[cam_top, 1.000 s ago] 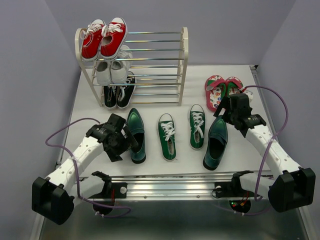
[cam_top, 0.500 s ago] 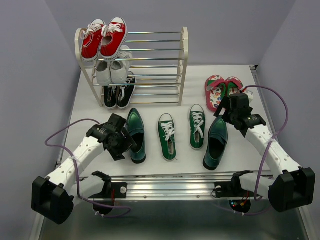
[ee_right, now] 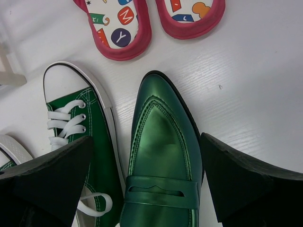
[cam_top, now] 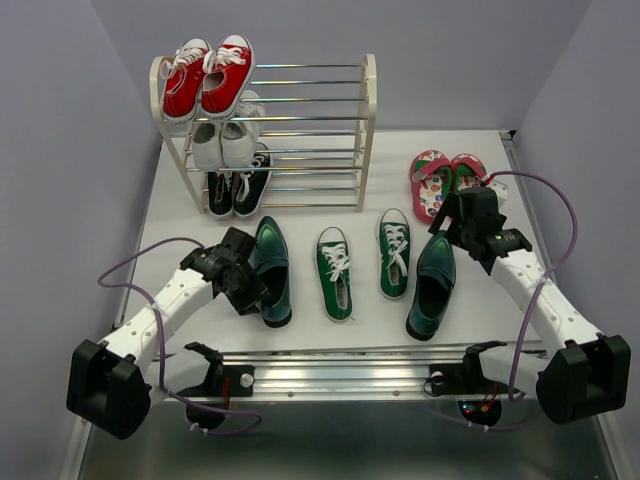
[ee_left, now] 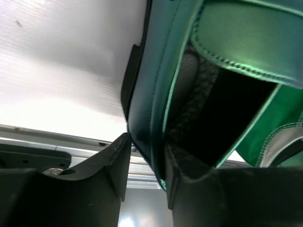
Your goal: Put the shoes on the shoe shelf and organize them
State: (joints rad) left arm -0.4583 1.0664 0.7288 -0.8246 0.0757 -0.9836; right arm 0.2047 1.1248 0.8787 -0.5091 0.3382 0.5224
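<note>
My left gripper (cam_top: 255, 285) (ee_left: 147, 152) is shut on the outer side wall of the left teal loafer (cam_top: 272, 262) (ee_left: 151, 94), one finger inside the shoe and one outside. The loafer lies on the table near the front left. My right gripper (cam_top: 452, 228) (ee_right: 146, 142) hangs open over the toe of the right teal loafer (cam_top: 432, 285) (ee_right: 163, 142), apart from it. Two green sneakers (cam_top: 335, 272) (cam_top: 394, 252) lie between the loafers. The pink-red flip-flops (cam_top: 430, 180) (ee_right: 118, 28) lie at the back right. The shoe shelf (cam_top: 367, 120) stands at the back left.
On the shelf's left end sit red sneakers (cam_top: 210, 75) on top, white ones (cam_top: 225, 140) in the middle and black ones (cam_top: 235, 185) at the bottom. A metal rail (cam_top: 340, 365) runs along the table's near edge. Purple walls close in on both sides.
My left gripper's jaws have closed in from wide open onto the left loafer's wall, and the arm has shifted slightly toward the shoe. The right arm has not moved.
</note>
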